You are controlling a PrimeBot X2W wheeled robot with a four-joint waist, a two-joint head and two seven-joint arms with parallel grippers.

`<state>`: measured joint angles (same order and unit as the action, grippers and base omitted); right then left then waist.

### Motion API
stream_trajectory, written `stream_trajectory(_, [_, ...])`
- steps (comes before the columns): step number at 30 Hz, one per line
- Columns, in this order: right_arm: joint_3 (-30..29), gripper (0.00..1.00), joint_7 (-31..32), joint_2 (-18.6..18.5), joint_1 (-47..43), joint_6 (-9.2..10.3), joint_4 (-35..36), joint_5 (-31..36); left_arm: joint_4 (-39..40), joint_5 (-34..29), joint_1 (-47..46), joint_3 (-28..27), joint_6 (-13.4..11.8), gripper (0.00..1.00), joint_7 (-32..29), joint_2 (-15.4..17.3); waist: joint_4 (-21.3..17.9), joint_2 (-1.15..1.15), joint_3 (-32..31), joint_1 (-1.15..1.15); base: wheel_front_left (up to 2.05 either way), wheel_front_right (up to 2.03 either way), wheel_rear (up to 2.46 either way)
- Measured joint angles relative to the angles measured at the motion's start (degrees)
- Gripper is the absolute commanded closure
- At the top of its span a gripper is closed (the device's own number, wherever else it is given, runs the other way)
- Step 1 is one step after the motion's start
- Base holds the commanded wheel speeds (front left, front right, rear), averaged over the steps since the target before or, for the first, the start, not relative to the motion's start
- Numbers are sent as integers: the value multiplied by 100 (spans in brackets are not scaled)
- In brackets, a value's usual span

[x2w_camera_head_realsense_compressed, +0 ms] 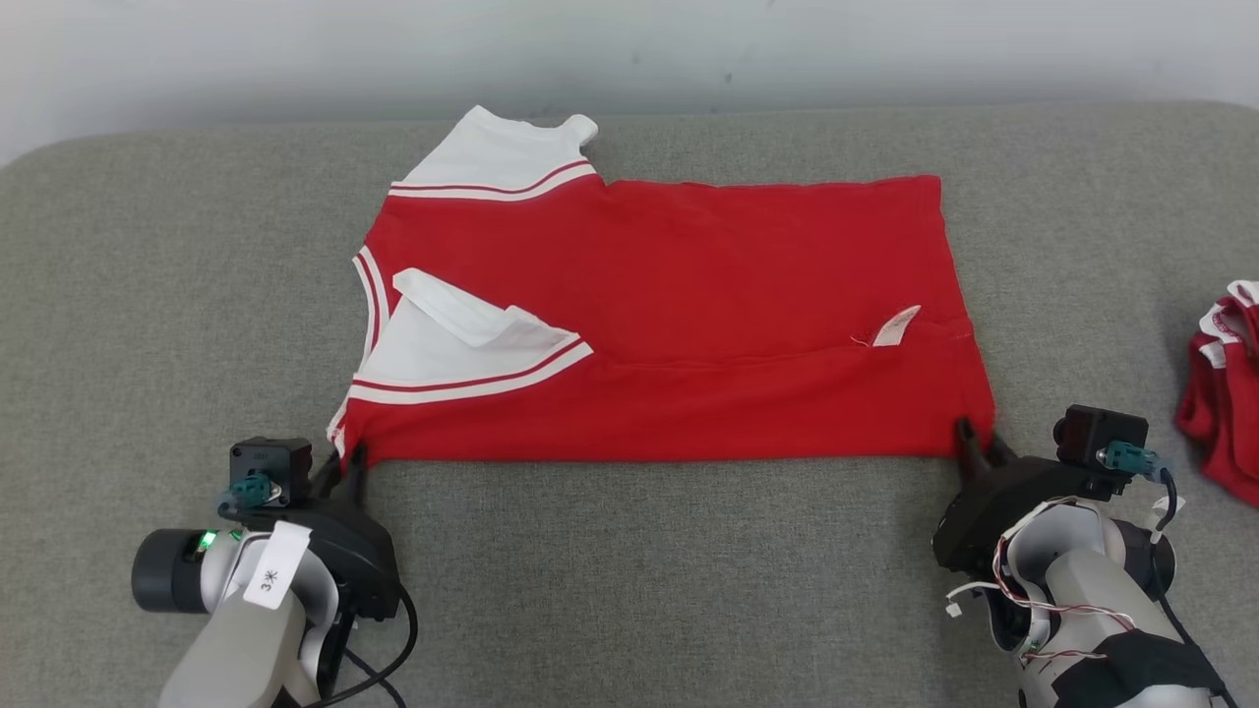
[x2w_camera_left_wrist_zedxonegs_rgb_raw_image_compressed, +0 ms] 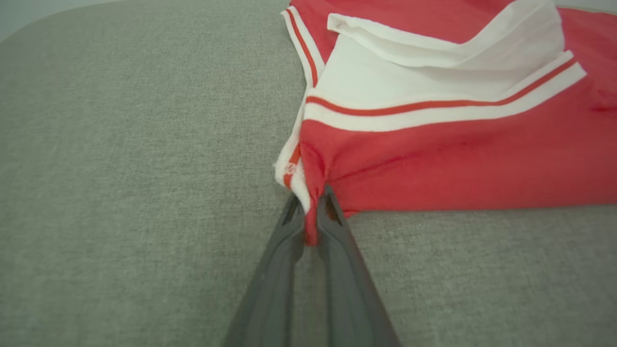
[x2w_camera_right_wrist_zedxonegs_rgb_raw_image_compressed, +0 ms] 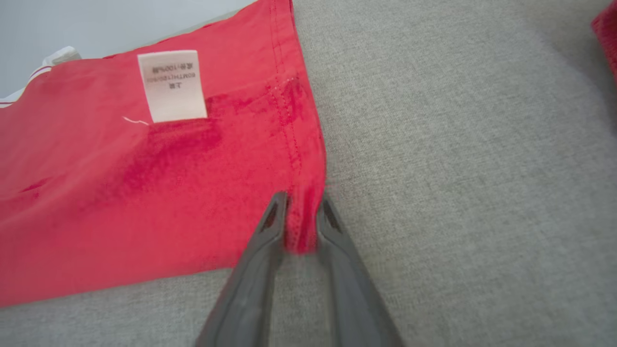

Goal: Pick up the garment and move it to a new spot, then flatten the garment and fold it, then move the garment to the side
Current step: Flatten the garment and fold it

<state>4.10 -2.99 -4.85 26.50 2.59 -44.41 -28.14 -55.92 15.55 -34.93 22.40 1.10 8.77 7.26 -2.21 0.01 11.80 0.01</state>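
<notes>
A red garment [x2w_camera_head_realsense_compressed: 689,324] with white, red-striped sleeves lies folded lengthwise on the grey padded surface [x2w_camera_head_realsense_compressed: 639,580]. Its sleeves point to the back and its hem lies to the right. My left gripper [x2w_camera_head_realsense_compressed: 349,457] is at the near left corner. In the left wrist view the left gripper [x2w_camera_left_wrist_zedxonegs_rgb_raw_image_compressed: 312,205] is shut on a pinch of the garment [x2w_camera_left_wrist_zedxonegs_rgb_raw_image_compressed: 458,159] beside the white collar trim. My right gripper [x2w_camera_head_realsense_compressed: 976,438] is at the near right hem corner. In the right wrist view the right gripper [x2w_camera_right_wrist_zedxonegs_rgb_raw_image_compressed: 301,209] has bunched red cloth of the garment [x2w_camera_right_wrist_zedxonegs_rgb_raw_image_compressed: 144,193] pressed between its fingers.
A white care label [x2w_camera_head_realsense_compressed: 897,326] sticks up near the hem and also shows as the care label [x2w_camera_right_wrist_zedxonegs_rgb_raw_image_compressed: 172,86] in the right wrist view. A second crumpled red garment [x2w_camera_head_realsense_compressed: 1225,393] lies at the right edge. The pale wall [x2w_camera_head_realsense_compressed: 629,49] runs behind the surface's far edge.
</notes>
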Motion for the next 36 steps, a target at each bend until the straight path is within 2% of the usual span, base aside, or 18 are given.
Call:
stream_trajectory(1, [3,99,-2,1,0,0,-4,0,-15,0,-2,5,1,100,0,-9,-1,0,-8,0,0,0,0])
stream_trajectory(2, [10,100,-4,2,3,0,-9,2,-33,0,-10,10,2,100,0,-12,-3,0,-14,0,0,0,0])
stream_trajectory(4, [14,85,-4,3,11,-1,-29,3,-75,0,-48,14,42,100,0,-11,-5,0,-25,0,0,0,0])
stream_trajectory(5, [19,87,-5,2,15,0,-44,9,-86,0,-61,15,42,100,0,-11,-6,0,-31,0,0,0,0])
stream_trajectory(6, [19,98,-8,2,23,-1,-70,9,-104,0,-64,19,44,100,0,-12,-7,0,-40,0,0,0,0])
stream_trajectory(7, [24,100,-8,2,38,-1,-111,9,-129,0,-64,25,46,100,1,-15,-7,0,-56,0,0,0,0])
stream_trajectory(15, [57,100,-56,-13,56,-7,-241,45,-299,35,-54,35,105,100,30,-71,-4,0,-222,0,0,0,0])
stream_trajectory(17, [51,100,-62,-18,-21,-15,-242,44,-327,88,-32,20,179,100,36,-93,-1,0,-277,0,0,0,0])
stream_trajectory(21, [30,100,-63,-25,-338,-152,-207,-10,-356,294,218,-43,363,100,111,-158,6,0,-415,0,0,0,0])
stream_trajectory(27, [23,100,-90,-181,-1077,-369,238,-38,-218,469,748,-57,550,100,245,-154,35,0,-716,-1,0,0,0])
stream_trajectory(36, [-91,100,-47,-269,-2053,-563,1116,-277,269,740,1550,-36,604,100,374,-25,9,-1,-1006,-1,0,0,0])
